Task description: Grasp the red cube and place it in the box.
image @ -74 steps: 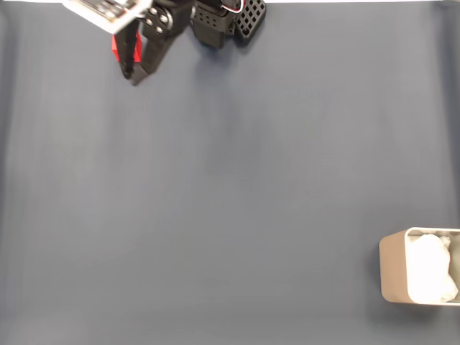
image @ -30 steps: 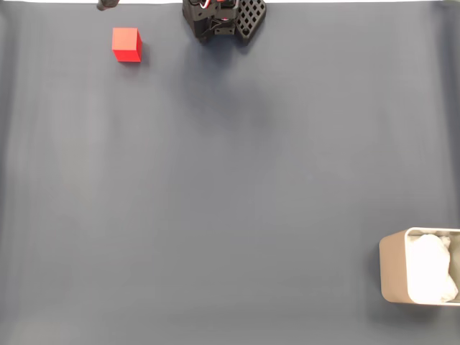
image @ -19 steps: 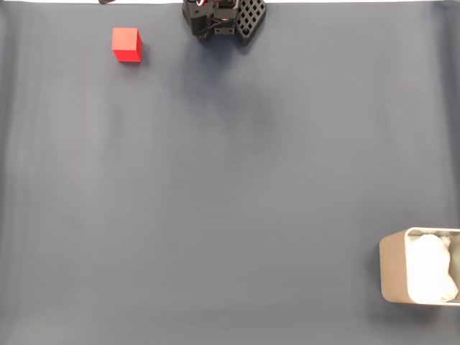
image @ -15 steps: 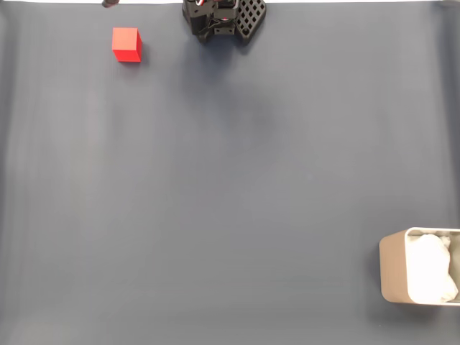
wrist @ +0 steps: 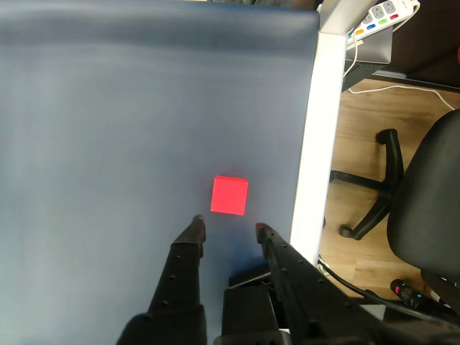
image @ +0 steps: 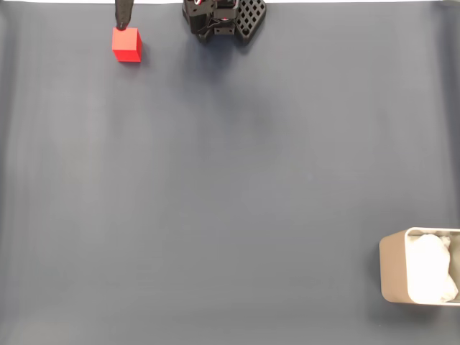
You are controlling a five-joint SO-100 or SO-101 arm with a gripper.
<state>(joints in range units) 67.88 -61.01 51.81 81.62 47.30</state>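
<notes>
The box [image: 392,267] runs off the right side of the fixed view, so its far end is cut away. The arm's base [image: 221,17] is chopped by the top edge. One dark finger tip [image: 124,13] pokes in there, its rest cut off.

Around red cube [wrist: 229,195]: bare mat, but for the gripper's fingers close by.
Right of cube, wrist view: table edge [wrist: 311,144] near.

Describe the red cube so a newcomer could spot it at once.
In the fixed view, find the dark blue mat and go to its top left corner, left of the black arm base. The red cube sits there, the only bright red thing on the mat.
</notes>
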